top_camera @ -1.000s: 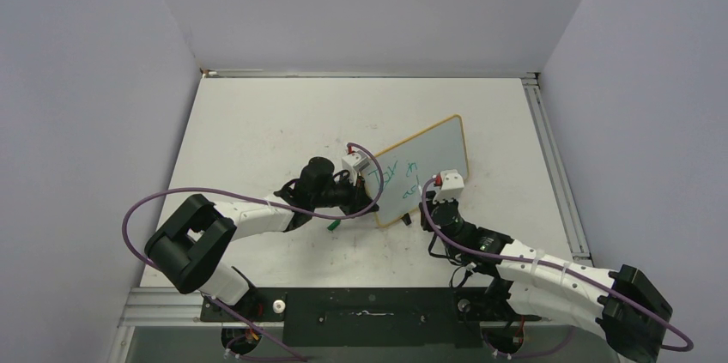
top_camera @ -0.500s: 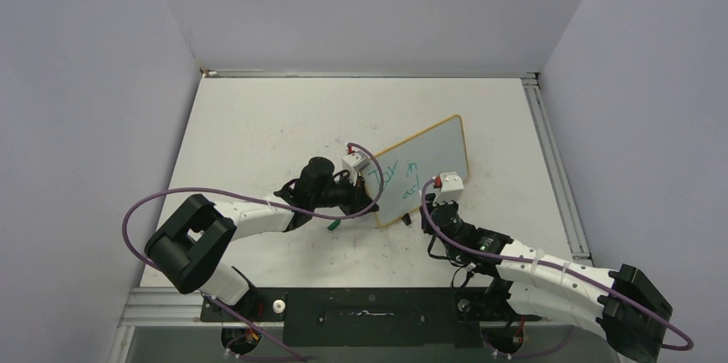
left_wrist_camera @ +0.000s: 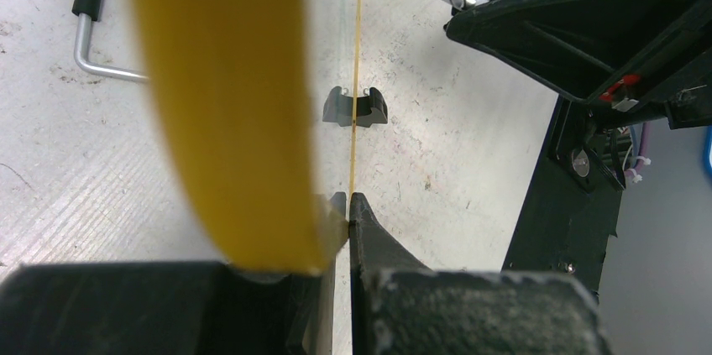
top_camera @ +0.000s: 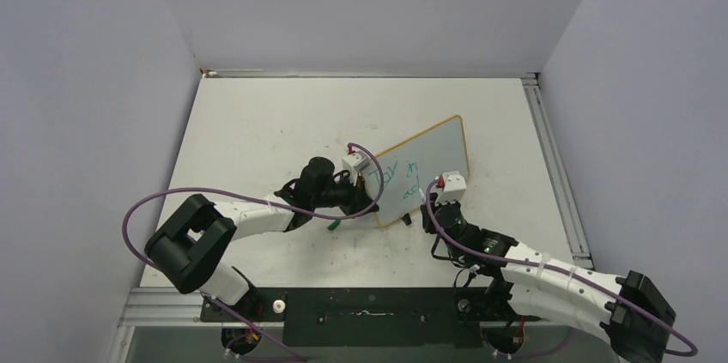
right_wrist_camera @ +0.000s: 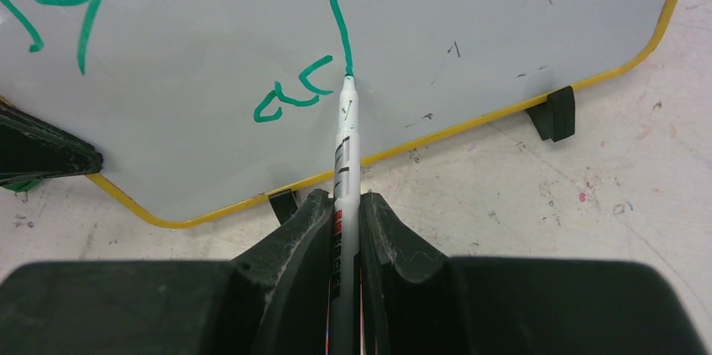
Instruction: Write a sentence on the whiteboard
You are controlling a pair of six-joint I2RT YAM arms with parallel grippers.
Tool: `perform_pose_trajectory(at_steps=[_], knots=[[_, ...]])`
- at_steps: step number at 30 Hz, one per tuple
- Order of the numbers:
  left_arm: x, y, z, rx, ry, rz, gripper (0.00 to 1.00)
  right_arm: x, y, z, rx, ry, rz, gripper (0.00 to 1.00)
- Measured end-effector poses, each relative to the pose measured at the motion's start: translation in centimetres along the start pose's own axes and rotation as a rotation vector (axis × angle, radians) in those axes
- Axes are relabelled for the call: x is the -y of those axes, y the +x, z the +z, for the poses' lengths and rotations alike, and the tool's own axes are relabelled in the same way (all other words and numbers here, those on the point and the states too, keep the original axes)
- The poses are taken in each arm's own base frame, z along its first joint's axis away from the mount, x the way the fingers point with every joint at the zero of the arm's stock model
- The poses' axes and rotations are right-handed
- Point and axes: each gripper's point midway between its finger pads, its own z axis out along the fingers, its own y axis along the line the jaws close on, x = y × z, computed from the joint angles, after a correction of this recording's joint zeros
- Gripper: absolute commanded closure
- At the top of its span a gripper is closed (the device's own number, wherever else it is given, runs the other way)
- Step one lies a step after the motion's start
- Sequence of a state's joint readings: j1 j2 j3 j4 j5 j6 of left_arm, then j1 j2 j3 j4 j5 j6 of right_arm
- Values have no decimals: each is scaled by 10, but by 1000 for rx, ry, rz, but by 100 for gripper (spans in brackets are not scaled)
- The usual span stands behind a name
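1. Your right gripper (right_wrist_camera: pixel 344 204), nearest you, is clamped on a white marker (right_wrist_camera: pixel 344 145).
2. The marker tip touches the whiteboard (right_wrist_camera: pixel 504 28) at the foot of a teal stroke after "ac" in the sentence (right_wrist_camera: pixel 339 28).
3. Your left gripper (left_wrist_camera: pixel 340 204) pinches the board's left rim.
4. The board stands on black feet (right_wrist_camera: pixel 554 113), right of the bench (top_camera: pixel 257 123) centre.

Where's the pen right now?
In the right wrist view, the pen sits clamped in the right gripper, its tip on the whiteboard just right of the green letters "ac".
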State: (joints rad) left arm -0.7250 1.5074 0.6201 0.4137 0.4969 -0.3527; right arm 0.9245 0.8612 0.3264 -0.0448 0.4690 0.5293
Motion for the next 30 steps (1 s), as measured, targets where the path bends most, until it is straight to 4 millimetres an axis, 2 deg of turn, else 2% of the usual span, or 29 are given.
perform_pose_trajectory(at_steps=[5, 30], knots=[[0, 0, 0, 0, 0, 1, 100, -1, -9, -4, 33, -14, -5, 95], [0, 0, 0, 0, 0, 1, 100, 3, -11, 5, 47, 19, -83, 95]])
